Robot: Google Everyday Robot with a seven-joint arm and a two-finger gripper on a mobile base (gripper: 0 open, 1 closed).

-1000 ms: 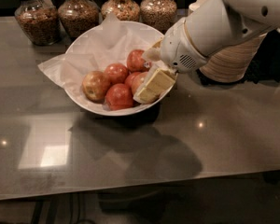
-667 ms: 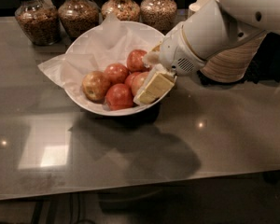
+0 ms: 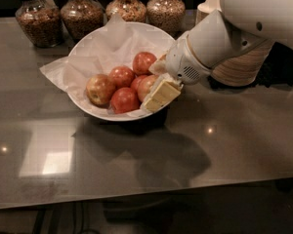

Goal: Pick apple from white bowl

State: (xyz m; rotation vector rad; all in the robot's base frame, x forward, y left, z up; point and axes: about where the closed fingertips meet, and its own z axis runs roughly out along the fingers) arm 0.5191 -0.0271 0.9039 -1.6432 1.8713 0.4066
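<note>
One gripper at white bowl rim, close beside apple, jars behind

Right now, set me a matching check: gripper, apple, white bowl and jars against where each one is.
1 gripper
2 apple
3 white bowl
4 jars

A in a row along the far edge of the table
B in the bowl, right next to the gripper
C at the bowl's right rim
D on the table, lined with paper

Pairs: 1-C, 2-B, 3-D, 4-A
</note>
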